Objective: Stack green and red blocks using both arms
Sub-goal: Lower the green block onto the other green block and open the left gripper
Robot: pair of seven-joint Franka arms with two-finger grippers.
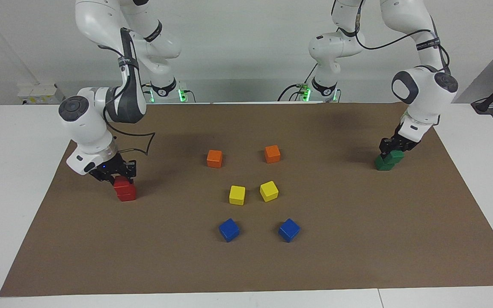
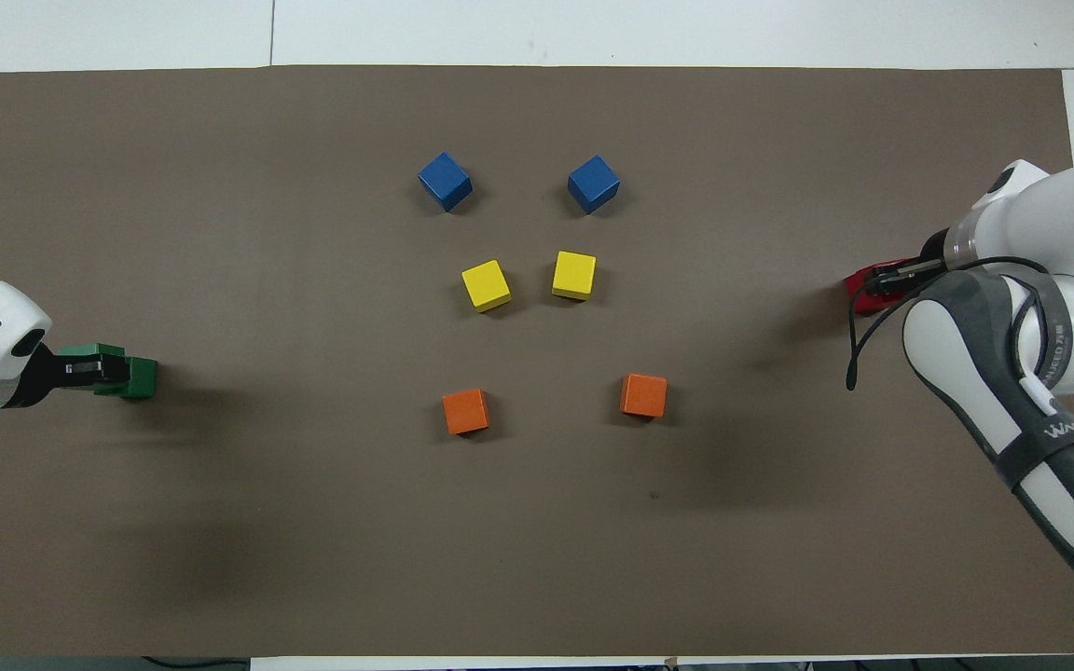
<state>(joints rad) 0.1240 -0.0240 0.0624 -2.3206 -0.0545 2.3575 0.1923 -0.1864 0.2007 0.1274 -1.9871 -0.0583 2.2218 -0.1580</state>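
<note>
At the right arm's end of the brown mat, one red block [image 1: 123, 185] sits on top of a second red block [image 1: 127, 195]. My right gripper [image 1: 119, 176] is shut on the upper one. In the overhead view this pair shows as a single red block [image 2: 861, 291] under the right gripper [image 2: 893, 278]. At the left arm's end, my left gripper [image 1: 394, 149] is shut on a green block [image 1: 397, 157]. That block rests partly on the second green block [image 1: 382, 164], offset from it. In the overhead view the left gripper [image 2: 80, 370] covers part of the held green block [image 2: 94, 354] beside the lower green block [image 2: 140, 377].
In the middle of the mat [image 1: 357, 239] stand two orange cubes [image 1: 214, 158] [image 1: 272, 154], two yellow cubes [image 1: 237, 195] [image 1: 268, 191] and two blue cubes [image 1: 229, 229] [image 1: 289, 230]. The white table [image 1: 11, 179] surrounds the mat.
</note>
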